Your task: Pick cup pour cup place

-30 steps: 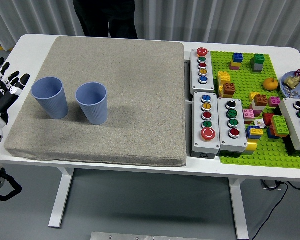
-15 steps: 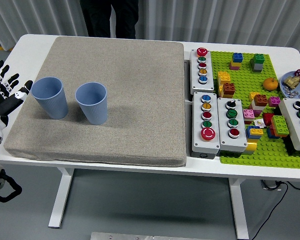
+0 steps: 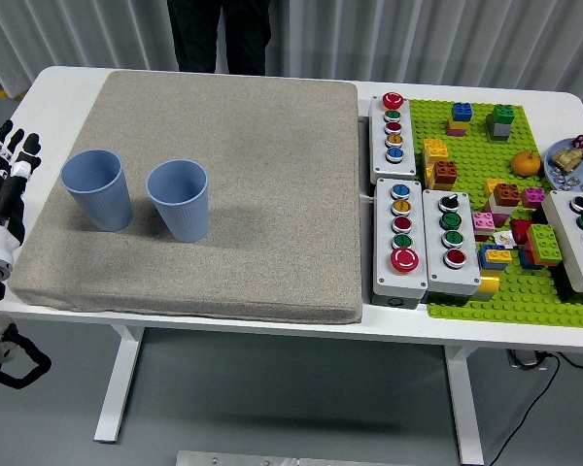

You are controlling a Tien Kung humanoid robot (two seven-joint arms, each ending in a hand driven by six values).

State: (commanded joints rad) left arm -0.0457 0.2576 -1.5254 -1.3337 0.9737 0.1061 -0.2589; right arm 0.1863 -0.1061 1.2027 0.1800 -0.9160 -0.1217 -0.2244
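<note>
Left hand (image 3: 4, 180) sat at the mat's (image 3: 262, 126) left edge, its black-and-white jointed fingers (image 3: 17, 148) straight and loosely spread, holding nothing. Two blue ribbed, tapered cups stood upright on the coarse grey mat to the right of the fingertips: near cup (image 3: 97, 188) close by, far cup (image 3: 178, 200) just beyond, apart.

A grey mat (image 3: 243, 165) is covering the white worktop (image 3: 301, 325), button boxes (image 3: 400, 238) are sitting beside a green baseplate (image 3: 525, 291) of bricks, a person (image 3: 219, 34) is standing behind.
</note>
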